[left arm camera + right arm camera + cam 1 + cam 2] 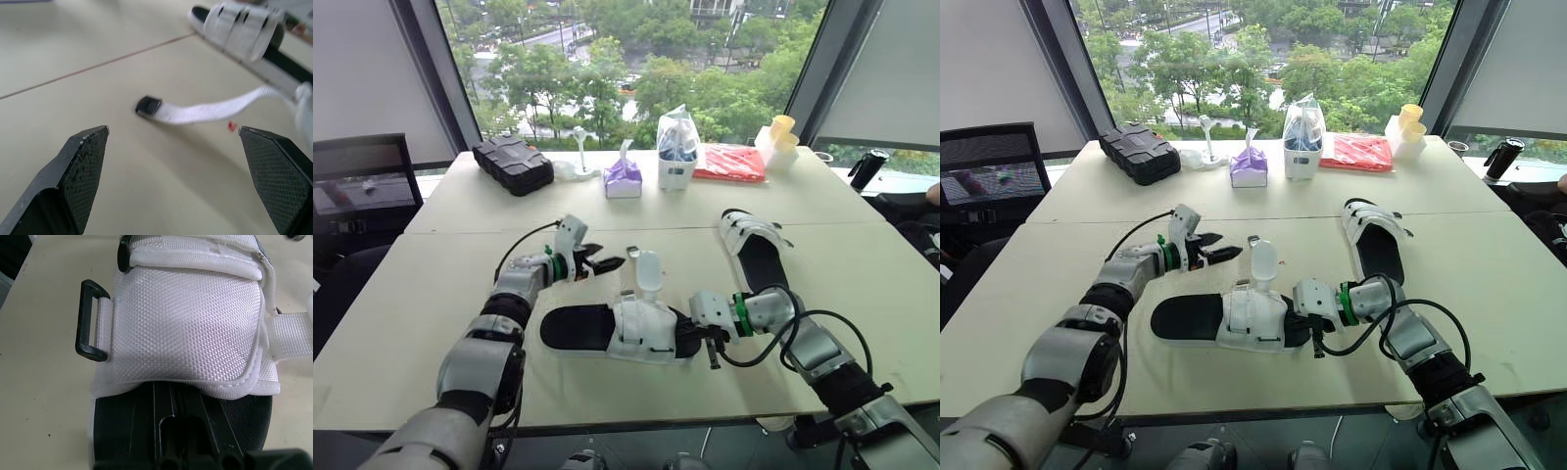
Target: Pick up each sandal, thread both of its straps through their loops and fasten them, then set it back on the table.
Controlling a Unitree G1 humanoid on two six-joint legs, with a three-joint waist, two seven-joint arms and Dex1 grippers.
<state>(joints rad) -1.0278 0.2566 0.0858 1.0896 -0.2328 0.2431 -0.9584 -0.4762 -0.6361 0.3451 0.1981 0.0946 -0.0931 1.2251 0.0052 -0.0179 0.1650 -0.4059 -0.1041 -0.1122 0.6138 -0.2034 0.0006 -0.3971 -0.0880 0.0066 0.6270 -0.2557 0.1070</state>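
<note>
Beige table (431,255), sandal (631,328) just beside right gripper (700,333)

Counter (431,284) far edge: black case (513,164), purple tissue box (624,179), clear bag (677,147), red packet (730,163), yellow cups (783,132). Chair (362,186) left of counter.

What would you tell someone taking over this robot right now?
Left gripper: open, holding nothing, hovering beside the loose strap of the near sandal.
Right gripper: at one end of the near sandal, which lies on the table; grip unclear.
Far sandal: on the table to the right, straps across it, apparently fastened.
Left to do: a black loop on the near sandal is empty; thread the strap, fasten, check the other.
</note>
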